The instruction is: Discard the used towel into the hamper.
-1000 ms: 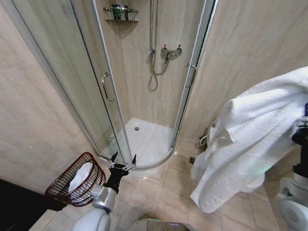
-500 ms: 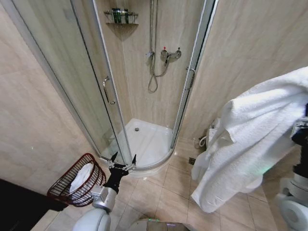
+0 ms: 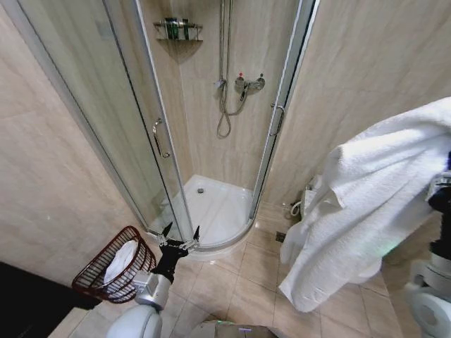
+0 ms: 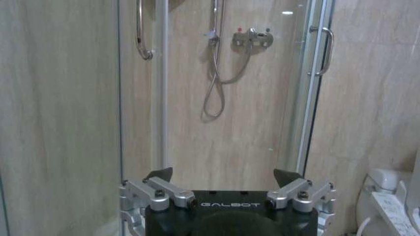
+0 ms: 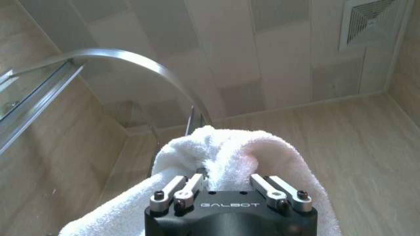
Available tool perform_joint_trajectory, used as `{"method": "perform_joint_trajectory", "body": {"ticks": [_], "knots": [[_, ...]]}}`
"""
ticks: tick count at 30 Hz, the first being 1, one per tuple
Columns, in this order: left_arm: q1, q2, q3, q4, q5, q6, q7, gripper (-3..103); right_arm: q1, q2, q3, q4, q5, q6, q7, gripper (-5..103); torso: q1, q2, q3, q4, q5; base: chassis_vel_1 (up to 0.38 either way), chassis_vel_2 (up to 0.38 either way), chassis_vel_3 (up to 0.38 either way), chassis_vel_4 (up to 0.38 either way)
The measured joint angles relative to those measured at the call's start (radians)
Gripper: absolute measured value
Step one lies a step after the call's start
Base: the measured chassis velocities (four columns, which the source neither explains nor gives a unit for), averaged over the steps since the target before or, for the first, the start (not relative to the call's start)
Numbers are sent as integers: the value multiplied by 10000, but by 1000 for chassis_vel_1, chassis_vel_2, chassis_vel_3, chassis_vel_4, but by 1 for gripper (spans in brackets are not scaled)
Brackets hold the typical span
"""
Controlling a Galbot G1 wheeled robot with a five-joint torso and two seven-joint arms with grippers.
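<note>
Clamping a bunched fold of white towel (image 5: 226,152), right gripper (image 5: 226,189), raised high at the robot's right side, fingers (image 5: 177,189) drawn in against the cloth on both sides. Draping from that grip in thick folds: towel, hanging down beside the right arm, lower edge clear of the tiled floor (image 3: 246,278).

Spread wide with nothing between the fingertips: left gripper (image 3: 180,233), low in front of the robot, pointing toward the shower enclosure (image 3: 211,204). Facing it through the open jaws in the left wrist view: glass door (image 3: 151,134) with its handle, shower hose (image 4: 220,73), mixer tap (image 4: 253,37).

Standing on the floor just left of the left gripper and slightly nearer the robot: hamper (image 3: 95,271), dark reddish-brown wire, tilted, mouth open upward. Lying inside: 1 white cloth (image 3: 121,258). Well apart from the right gripper and the hanging towel, on the opposite side of the robot.

Mounted high in the shower corner, beyond the left gripper: wire shelf (image 3: 177,29) with bottles.
</note>
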Motion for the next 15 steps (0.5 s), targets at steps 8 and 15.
{"method": "perform_joint_trajectory", "body": {"ticks": [8, 15], "knots": [[0, 0, 0, 0, 0, 0, 0, 100, -25, 17, -24, 0, 1, 0, 7, 21, 215, 470, 255, 0, -1, 0, 0, 0, 0], [0, 0, 0, -1, 0, 0, 0, 100, -36, 86, -102, 0, -18, -5, 1, 21, 383, 840, 455, 0, -1, 0, 0, 0, 0]]}}
